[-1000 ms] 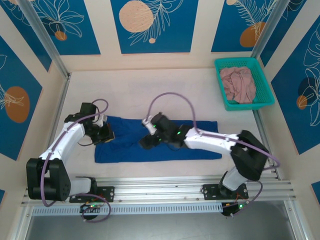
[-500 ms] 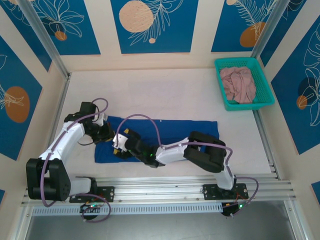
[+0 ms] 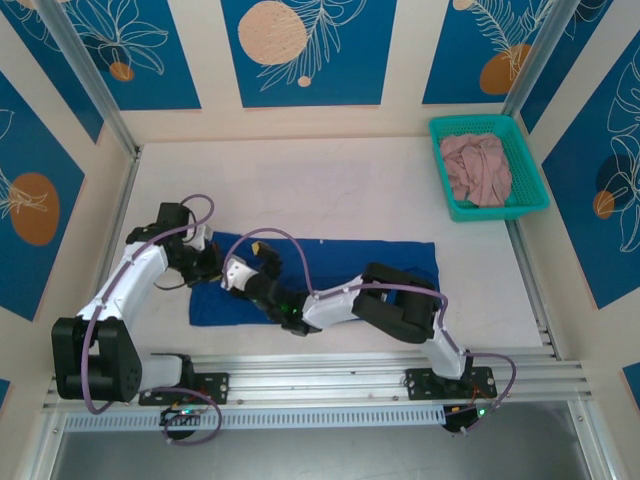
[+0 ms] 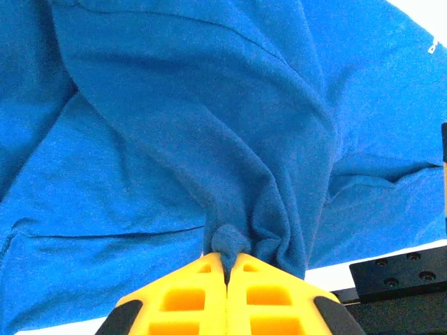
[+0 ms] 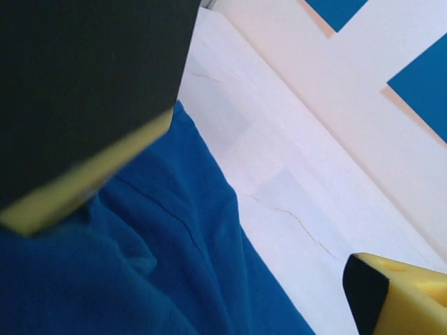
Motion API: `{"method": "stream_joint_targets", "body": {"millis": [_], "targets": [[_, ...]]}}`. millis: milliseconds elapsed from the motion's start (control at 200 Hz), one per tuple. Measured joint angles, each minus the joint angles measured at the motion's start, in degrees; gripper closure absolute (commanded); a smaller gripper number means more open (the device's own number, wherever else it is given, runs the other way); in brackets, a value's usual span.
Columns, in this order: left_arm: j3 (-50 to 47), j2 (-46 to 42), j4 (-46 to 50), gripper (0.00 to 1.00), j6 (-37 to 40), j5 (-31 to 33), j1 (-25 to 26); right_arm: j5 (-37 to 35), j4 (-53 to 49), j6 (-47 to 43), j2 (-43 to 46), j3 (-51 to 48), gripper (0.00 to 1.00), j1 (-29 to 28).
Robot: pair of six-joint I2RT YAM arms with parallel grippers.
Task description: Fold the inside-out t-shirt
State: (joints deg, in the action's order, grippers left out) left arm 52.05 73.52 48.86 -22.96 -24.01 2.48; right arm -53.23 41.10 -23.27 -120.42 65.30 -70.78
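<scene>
top / shirt pos: inside-out t-shirt (image 3: 350, 258) lies as a long blue strip across near half of table (image 3: 330, 190). L end bunched. Well apart from teal basket (image 3: 500, 212) w/ pink garment (image 3: 478, 168), far R.
top / arms: left gripper (image 3: 205, 262) sits at strip's L end. R arm stretched low across the strip, right gripper (image 3: 250, 258) just beside the left one.
L wrist / pincer: yellow fingers (image 4: 202, 286) pressed together on a small pinch of blue cloth; folds fan out from it.
L wrist / fabric: matte knit, soft creases, thin seam lines. Tiny white mark top R, can't read it.
R wrist / pincer: jaws wide, nothing between them; one hangs over cloth, other over bare table.
R wrist / surfaces: shirt edge runs diagonal, soft fold. Table white, smooth, hairline cracks.
handling (my read): light, limp, zero stiffness. It'll drape and bunch, prob drags on the table. Not fragile.
grip pts (my read): you want hem or shoulder edge near corners, both sides level. A mid-panel pinch just gathers cloth.
</scene>
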Motion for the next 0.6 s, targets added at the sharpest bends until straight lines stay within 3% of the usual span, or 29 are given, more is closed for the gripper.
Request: {"method": "stream_joint_targets", "body": {"millis": [365,600], "targets": [[-0.02,0.0,0.0,1.0,0.66,0.04,-0.44,-3.41,-8.37,1.01,8.87,-3.93,0.29,-1.66],[-0.5,0.0,-0.07,1.0,0.85,0.35,-0.5,-2.36,-19.63,6.64,12.7,-4.04,0.3,-2.03]]}}
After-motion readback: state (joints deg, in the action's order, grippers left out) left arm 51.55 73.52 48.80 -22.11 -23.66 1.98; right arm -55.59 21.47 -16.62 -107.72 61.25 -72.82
